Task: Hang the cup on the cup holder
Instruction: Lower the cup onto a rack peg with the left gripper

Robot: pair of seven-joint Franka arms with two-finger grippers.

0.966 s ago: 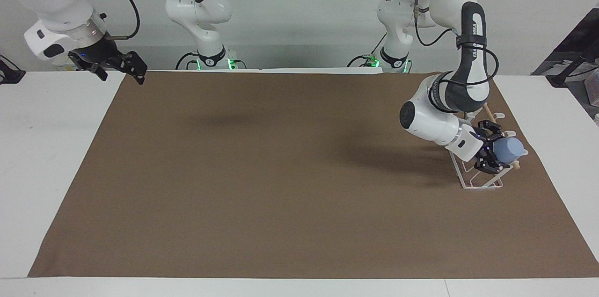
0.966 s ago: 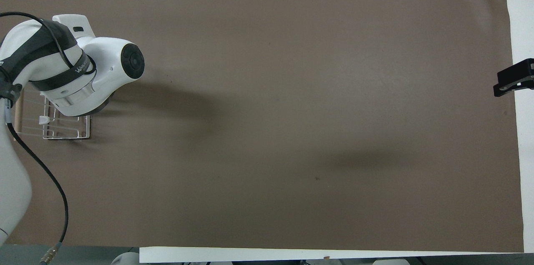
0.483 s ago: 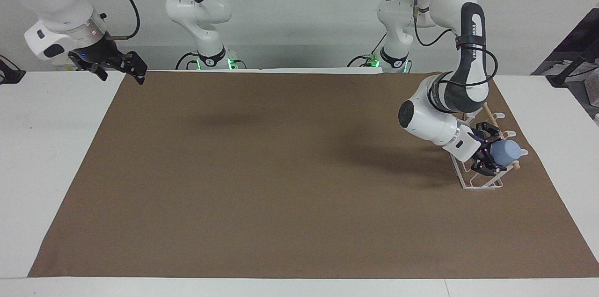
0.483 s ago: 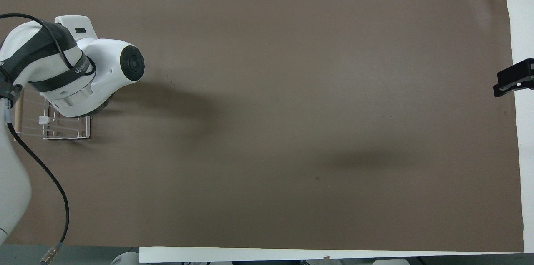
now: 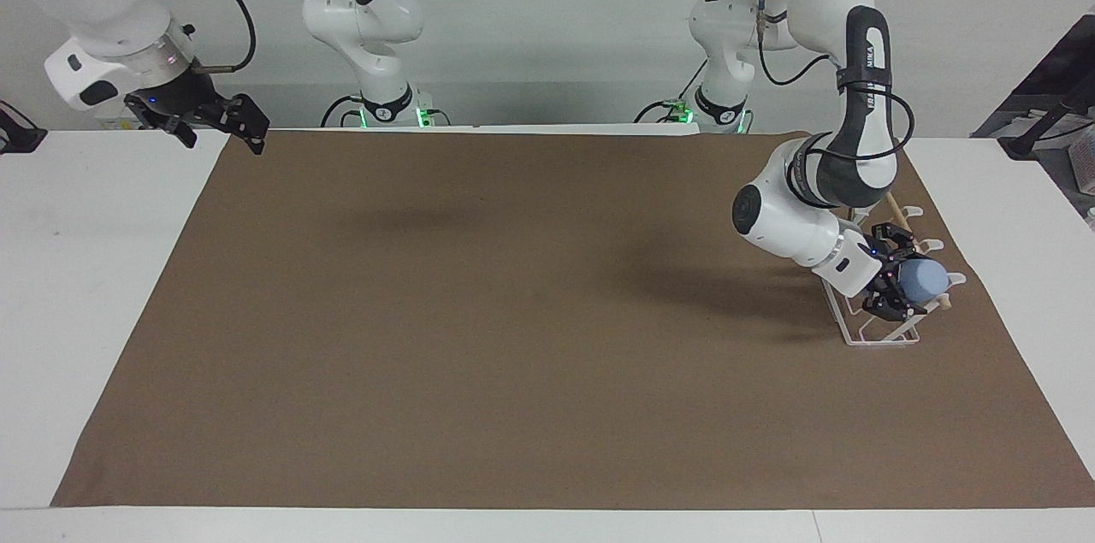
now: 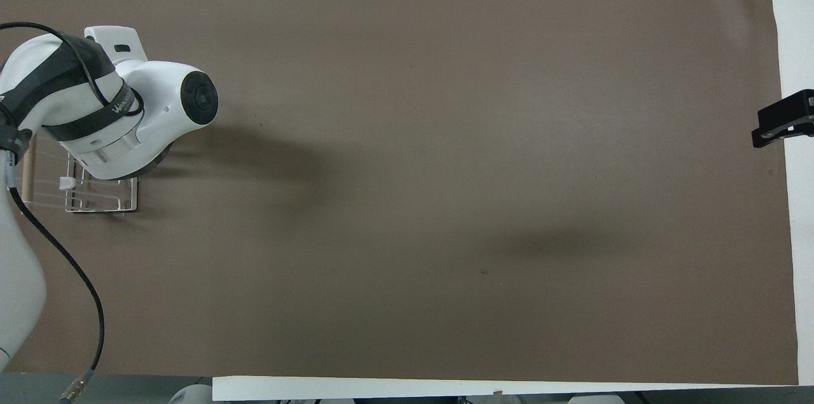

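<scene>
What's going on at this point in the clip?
The left arm's pincer is at the cup holder, at the left arm's end of the table, with its fingers either side of the light blue cup, which sits at the rack's wooden rod. Whether it grips the cup can't be made out. The right pincer waits open over the table's edge.

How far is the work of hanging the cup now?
The cup already sits on the cup holder, near its wooden rod. The left gripper is at the cup; its release is unclear. Left: withdrawing that arm. The right gripper waits, open.
</scene>
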